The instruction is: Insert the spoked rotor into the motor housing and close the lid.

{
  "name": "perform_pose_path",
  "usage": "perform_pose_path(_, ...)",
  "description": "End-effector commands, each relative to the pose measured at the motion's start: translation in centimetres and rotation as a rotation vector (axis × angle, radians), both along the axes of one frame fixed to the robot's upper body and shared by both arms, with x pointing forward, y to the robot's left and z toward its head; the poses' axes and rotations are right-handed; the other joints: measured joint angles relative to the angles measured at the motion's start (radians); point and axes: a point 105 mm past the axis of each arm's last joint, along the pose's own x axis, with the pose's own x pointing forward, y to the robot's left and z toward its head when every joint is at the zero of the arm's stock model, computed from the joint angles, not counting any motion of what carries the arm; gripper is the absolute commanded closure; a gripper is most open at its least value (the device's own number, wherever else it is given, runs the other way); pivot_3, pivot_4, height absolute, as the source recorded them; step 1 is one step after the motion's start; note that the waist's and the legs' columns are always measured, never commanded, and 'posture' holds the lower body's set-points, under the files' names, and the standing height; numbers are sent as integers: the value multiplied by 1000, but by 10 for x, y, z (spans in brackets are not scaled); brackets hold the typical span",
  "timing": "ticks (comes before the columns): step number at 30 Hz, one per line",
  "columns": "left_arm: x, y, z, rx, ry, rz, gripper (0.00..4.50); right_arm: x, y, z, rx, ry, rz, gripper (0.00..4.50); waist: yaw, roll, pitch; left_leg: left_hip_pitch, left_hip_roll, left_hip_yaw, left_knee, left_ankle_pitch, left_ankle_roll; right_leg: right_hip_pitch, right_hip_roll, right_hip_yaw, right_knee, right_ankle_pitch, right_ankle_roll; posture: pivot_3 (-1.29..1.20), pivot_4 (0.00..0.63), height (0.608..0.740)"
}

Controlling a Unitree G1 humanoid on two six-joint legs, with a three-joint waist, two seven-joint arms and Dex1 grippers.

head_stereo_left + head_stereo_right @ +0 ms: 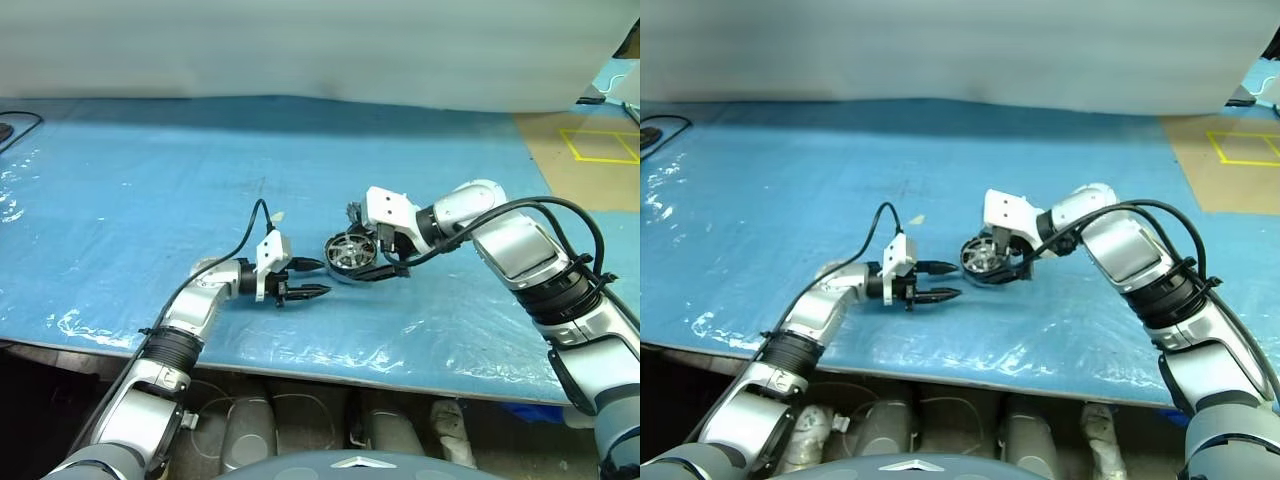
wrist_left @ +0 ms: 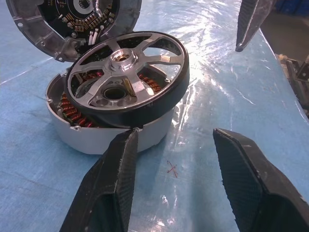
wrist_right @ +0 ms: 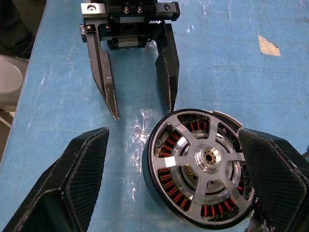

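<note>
The spoked rotor [image 2: 126,79], black-rimmed with silver spokes, rests tilted on the motor housing [image 2: 96,137], one side raised above the copper windings. The lid [image 2: 38,26] stands open behind it, hinged at the rim. My left gripper [image 1: 322,278] is open and empty just left of the housing, fingers pointing at it. My right gripper [image 3: 173,137] hangs wide open over the rotor [image 3: 200,166] from the right. One of its fingers [image 3: 275,179] is close beside the rim and the other is well clear.
A blue sheet [image 1: 150,180] covers the table, and its front edge runs close below both arms. A brown patch of table top with yellow tape [image 1: 600,145] lies far right. A black cable [image 1: 15,125] sits at the far left.
</note>
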Motion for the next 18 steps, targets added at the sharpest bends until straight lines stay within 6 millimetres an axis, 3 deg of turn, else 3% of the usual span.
perform_pose_path(1,2,-2,8,-14,-39,-5,1909,0,3,3,0,-45,11,25,0,0,0,0,0,0,0,0,0,0,0,0,0,0,0,0,150,740)
perform_pose_path(6,2,-1,7,-15,-36,-3,1909,9,4,7,7,-46,-59,25,0,0,0,0,0,0,0,0,0,0,0,0,0,0,0,0,150,740)
perform_pose_path(14,2,-2,7,-14,-38,-4,1909,-1,-6,-20,-109,-46,-24,25,1,0,0,0,0,0,0,0,0,0,0,0,0,0,0,0,150,740)
perform_pose_path(18,2,-2,7,-14,-39,-5,1909,0,2,-13,-31,15,-85,25,-1,0,0,1,0,0,0,0,0,0,0,0,0,0,0,0,150,740)
